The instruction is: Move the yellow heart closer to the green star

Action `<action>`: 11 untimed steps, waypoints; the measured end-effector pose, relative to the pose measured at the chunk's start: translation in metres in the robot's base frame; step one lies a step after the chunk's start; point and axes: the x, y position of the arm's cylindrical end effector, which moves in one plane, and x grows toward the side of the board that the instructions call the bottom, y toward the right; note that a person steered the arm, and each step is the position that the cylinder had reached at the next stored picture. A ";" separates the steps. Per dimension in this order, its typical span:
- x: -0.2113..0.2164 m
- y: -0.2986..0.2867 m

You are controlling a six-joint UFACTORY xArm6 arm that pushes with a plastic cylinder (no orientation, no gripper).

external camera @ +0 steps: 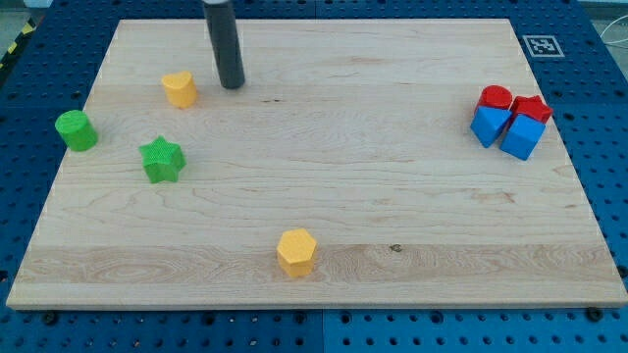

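Observation:
The yellow heart point(180, 88) lies at the upper left of the wooden board. The green star point(162, 160) lies below it, slightly to the left, a short gap apart. My tip point(232, 84) stands on the board just to the right of the yellow heart, close to it but apart. The rod rises out of the view's top.
A green cylinder point(76, 129) sits at the left edge. A yellow hexagon point(295, 252) lies near the bottom middle. At the right, a red cylinder point(496, 97), a red block point(533, 107) and two blue blocks point(489, 124) point(522, 135) cluster together.

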 end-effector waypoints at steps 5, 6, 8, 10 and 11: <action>-0.031 -0.105; -0.002 -0.082; 0.084 -0.037; 0.176 -0.001; 0.216 0.014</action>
